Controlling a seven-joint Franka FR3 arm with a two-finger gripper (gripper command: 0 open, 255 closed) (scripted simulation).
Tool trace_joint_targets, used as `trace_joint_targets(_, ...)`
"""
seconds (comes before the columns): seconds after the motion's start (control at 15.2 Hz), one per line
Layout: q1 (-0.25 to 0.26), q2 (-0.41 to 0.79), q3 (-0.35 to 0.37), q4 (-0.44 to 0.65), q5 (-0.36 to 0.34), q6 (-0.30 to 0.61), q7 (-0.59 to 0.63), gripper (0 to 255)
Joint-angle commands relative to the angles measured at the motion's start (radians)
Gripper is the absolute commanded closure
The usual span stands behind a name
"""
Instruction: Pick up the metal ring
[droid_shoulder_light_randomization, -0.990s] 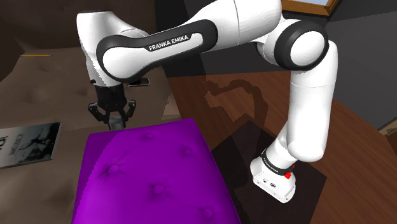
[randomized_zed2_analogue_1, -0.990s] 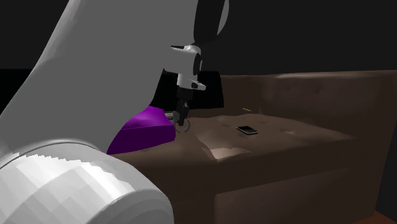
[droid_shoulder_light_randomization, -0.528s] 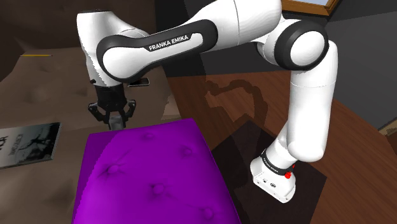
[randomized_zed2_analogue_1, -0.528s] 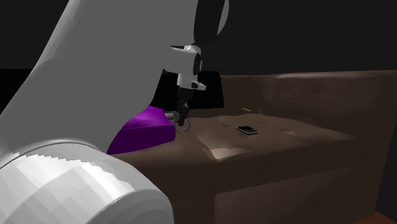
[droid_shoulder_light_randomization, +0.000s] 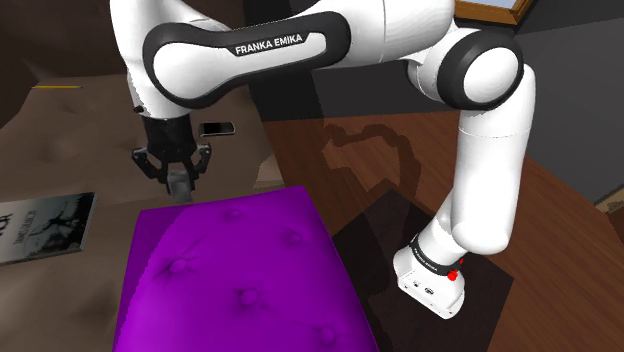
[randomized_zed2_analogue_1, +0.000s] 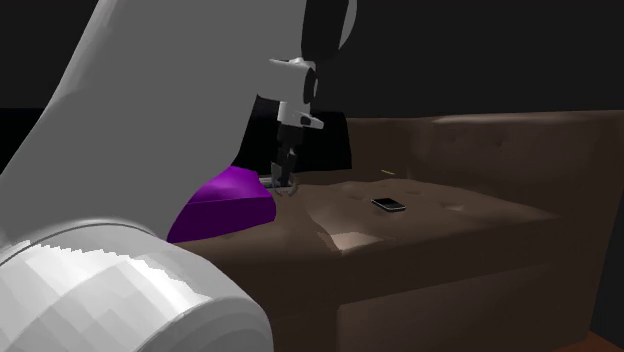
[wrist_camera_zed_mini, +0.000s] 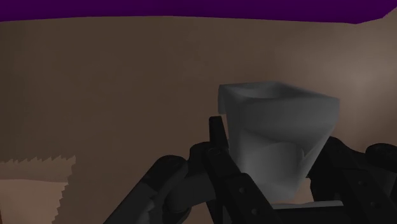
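At the shoulder view's left, a magazine is seen lying on the brown sofa seat. Right of it, above the purple cushion's upper edge, the gripper has been raised a little since a second ago. Its fingers are clasped on the grey ring, which has been carried up with them. Further right, the phone is now less hidden by the arm.

Purple cushion & phone on brown sofa.
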Motion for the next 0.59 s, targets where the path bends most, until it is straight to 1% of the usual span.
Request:
trace_joint_targets(0.0,-0.001,-0.005,0.001,0.019,0.003,-0.024,-0.001,255)
trace_joint_targets(0.4,0.005,-0.014,0.006,0.089,0.007,-0.100,0.005,255)
trace_joint_targets(0.53,0.005,-0.014,0.006,0.091,0.007,-0.102,0.005,255)
